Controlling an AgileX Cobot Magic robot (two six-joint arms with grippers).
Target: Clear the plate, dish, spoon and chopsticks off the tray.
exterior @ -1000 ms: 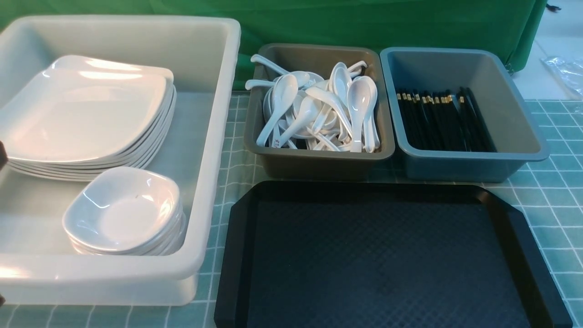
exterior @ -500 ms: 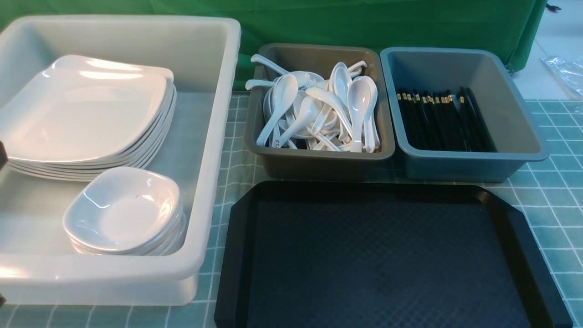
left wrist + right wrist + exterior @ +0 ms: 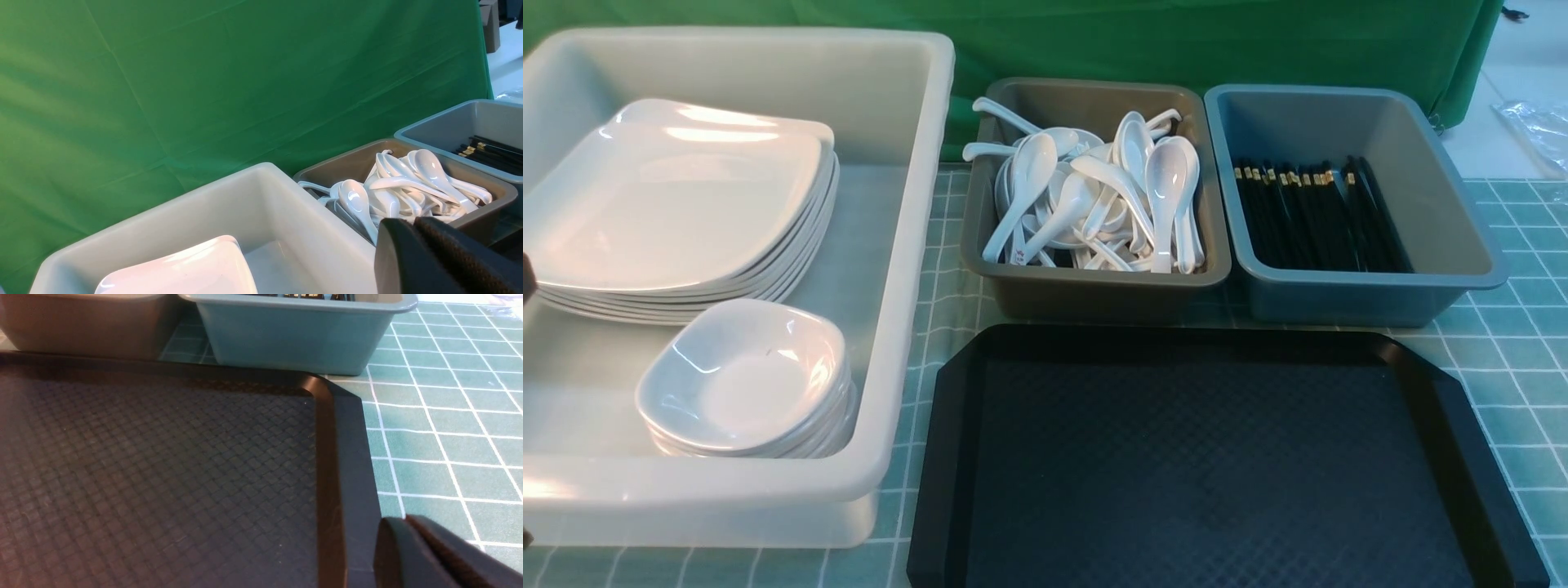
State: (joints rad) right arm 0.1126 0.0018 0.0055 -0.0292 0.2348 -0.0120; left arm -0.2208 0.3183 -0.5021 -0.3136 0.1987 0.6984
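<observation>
I see the tray (image 3: 1217,457) lying bare on the checked tabletop (image 3: 1515,367), nearest me, with nothing resting on its textured surface. The plate (image 3: 670,204) sits on top of a stack in the big white tub (image 3: 907,245) at my left, and the dish (image 3: 743,380) tops a smaller stack in the same tub, just in front of the plates and nearer me. Behind the tray, the brown tub (image 3: 1094,286) holds a heap of white spoons (image 3: 1160,196); I cannot pick out which spoon is the one from the tray. Beside it on the right, the blue-grey tub (image 3: 1454,245) holds the black chopsticks (image 3: 1315,216), lying side by side with their gold bands toward the far wall. In the left wrist view my left fingers (image 3: 425,253) show as dark pads pressed together with nothing between them, hanging above the near corner of the white tub, with the spoons just beyond. In the right wrist view my right fingers (image 3: 421,555) also look closed and empty, poised over the tray's right rim where it meets the tabletop. A green cloth (image 3: 1176,41) hangs behind everything.
</observation>
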